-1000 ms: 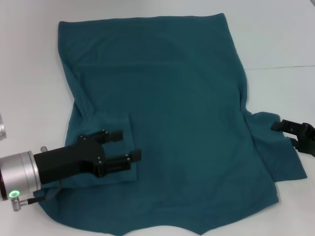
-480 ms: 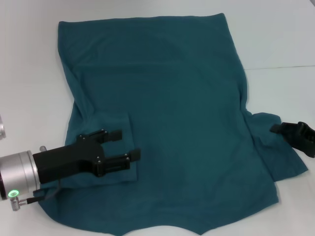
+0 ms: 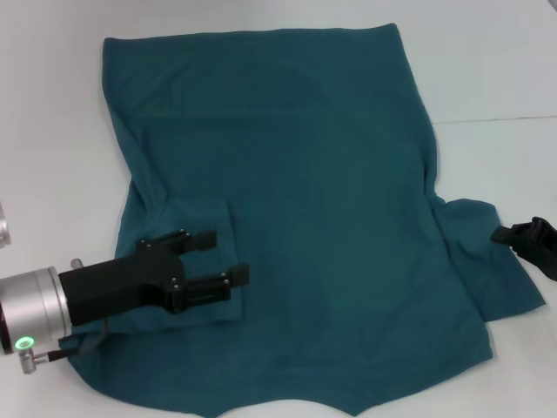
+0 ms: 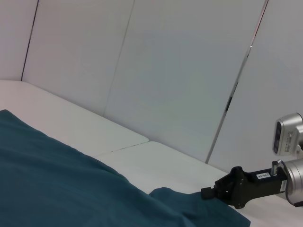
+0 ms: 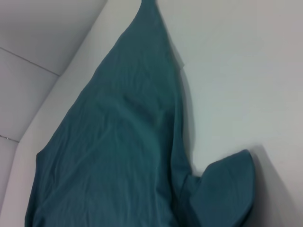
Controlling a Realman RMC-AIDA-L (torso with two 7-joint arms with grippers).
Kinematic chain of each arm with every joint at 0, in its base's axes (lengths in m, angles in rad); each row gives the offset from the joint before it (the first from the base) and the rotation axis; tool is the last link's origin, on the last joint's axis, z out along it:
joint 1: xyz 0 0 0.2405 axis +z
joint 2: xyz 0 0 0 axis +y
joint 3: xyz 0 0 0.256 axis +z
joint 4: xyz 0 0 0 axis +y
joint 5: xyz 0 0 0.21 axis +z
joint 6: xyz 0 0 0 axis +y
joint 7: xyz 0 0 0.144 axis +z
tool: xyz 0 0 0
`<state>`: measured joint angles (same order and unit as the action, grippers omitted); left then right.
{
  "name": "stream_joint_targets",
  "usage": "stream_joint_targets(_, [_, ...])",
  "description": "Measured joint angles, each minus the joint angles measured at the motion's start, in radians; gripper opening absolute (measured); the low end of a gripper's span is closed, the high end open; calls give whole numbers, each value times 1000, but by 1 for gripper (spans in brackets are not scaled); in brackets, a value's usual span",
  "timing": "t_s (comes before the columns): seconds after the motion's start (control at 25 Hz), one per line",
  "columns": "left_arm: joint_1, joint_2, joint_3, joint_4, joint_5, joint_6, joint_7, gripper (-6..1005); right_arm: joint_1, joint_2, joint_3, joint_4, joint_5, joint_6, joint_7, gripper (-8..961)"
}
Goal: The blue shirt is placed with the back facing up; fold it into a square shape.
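Observation:
The blue shirt (image 3: 296, 192) lies spread flat and plain on the white table (image 3: 487, 61). Its left sleeve is folded inward onto the body. My left gripper (image 3: 230, 255) hovers open over that folded sleeve, with nothing between its fingers. My right gripper (image 3: 503, 233) is at the right edge, over the right sleeve (image 3: 474, 218), with its fingers drawn together. The left wrist view shows the right gripper (image 4: 204, 192) tip at the sleeve's edge. No cloth is lifted. The right wrist view shows the shirt (image 5: 118, 142) and the sleeve (image 5: 227, 189), but no fingers.
A seam in the white table (image 3: 496, 118) runs off to the right of the shirt. Pale wall panels (image 4: 180, 71) stand behind the table. The shirt's lower hem (image 3: 287, 402) reaches the near edge of the head view.
My right gripper went from open over the right sleeve to shut. The left gripper has not moved.

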<state>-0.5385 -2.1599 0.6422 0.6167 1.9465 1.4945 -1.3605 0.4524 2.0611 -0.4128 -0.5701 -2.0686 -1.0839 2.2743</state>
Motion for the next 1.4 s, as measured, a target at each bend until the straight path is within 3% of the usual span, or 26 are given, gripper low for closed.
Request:
stream_joint_targets(0.12, [0,-1,0,0,0,2,0,860,-1,1,0,1,11,4,-9,3])
stream_joint_targets(0.68, [8,-2,-4,0,0,4,0,860,-13,-4,40,13,174,68,-141,3])
stream_joint_targets(1.4, [-3,-2,1,-8,0,2,0,860,-8,-25,39,2,182,102,-160,4])
